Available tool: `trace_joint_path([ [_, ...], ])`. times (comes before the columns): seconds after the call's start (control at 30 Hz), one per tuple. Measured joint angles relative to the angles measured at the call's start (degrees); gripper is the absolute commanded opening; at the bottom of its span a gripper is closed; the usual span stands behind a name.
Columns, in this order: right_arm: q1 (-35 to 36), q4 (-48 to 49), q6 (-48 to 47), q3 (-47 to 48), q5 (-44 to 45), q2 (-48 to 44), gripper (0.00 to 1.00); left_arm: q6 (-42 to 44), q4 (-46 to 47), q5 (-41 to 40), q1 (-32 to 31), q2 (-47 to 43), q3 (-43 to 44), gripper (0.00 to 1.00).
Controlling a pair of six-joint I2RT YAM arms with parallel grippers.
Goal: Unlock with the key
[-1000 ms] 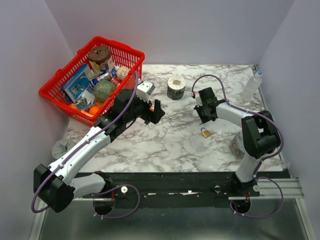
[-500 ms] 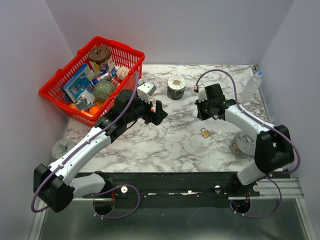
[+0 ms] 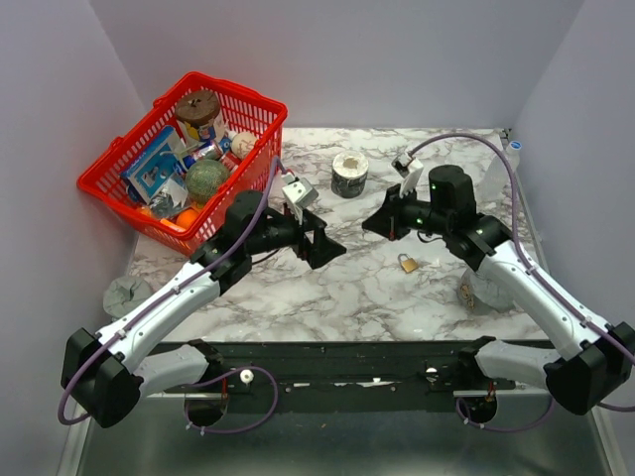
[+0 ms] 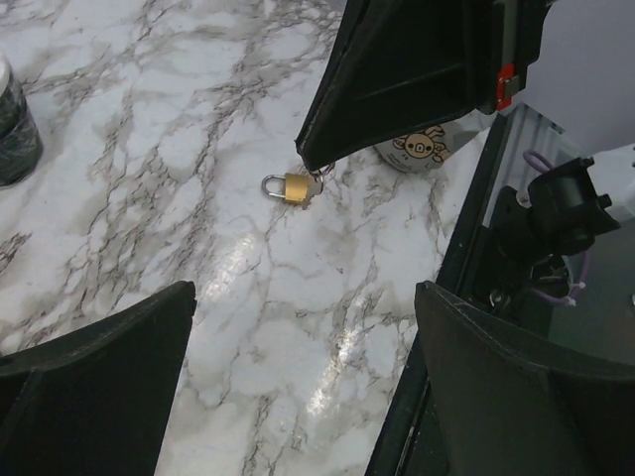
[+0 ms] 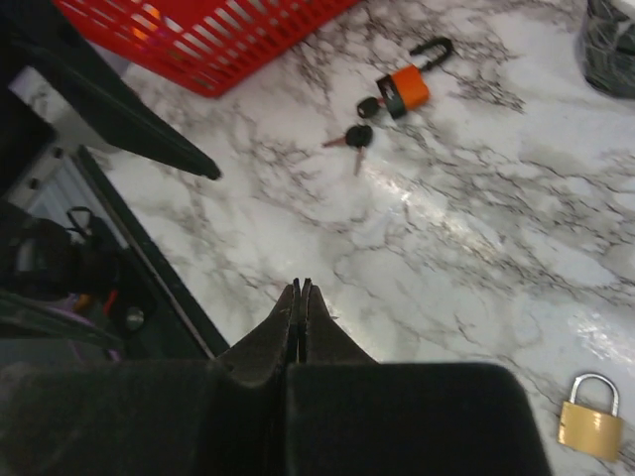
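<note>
Marble counter [image 3: 347,288]: black-headed key [image 5: 357,137] lies flat just beside orange padlock [image 5: 402,91], near red basket [image 5: 228,40]. Observed right fingers [image 5: 290,327] pressed together, nothing between, above counter, well apart from key. Observed left fingers [image 4: 99,382] spread wide, empty. Separate brass padlock [image 4: 295,186] on counter.

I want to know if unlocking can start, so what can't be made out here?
Right wrist view: the key by the orange padlock is too small to read its blade or tell which lock it fits.
Top view: neither of them shows, apparently covered by the left arm.
Left wrist view: the brass padlock has one end partly behind the right gripper; no keyhole shows.
</note>
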Motion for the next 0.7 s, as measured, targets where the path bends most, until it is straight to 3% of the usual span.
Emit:
trace_joint_path([
  [0.33,2.16,12.74,15.13,-2.51,-4.9,-5.75,0.01,-1.57,7.08,4.48,-0.59,-0.04,-1.81,0.97],
  [0.57,4.07,16.83,19.67,-2.64,-5.6,-5.35,0.01,-2.21,10.05,4.44,-1.97,0.37,-2.84,0.81],
  [0.7,4.39,18.16,20.96,-3.28,-5.75,-5.18,0.01,-2.64,10.93,3.91,-2.14,0.66,-2.84,0.78],
])
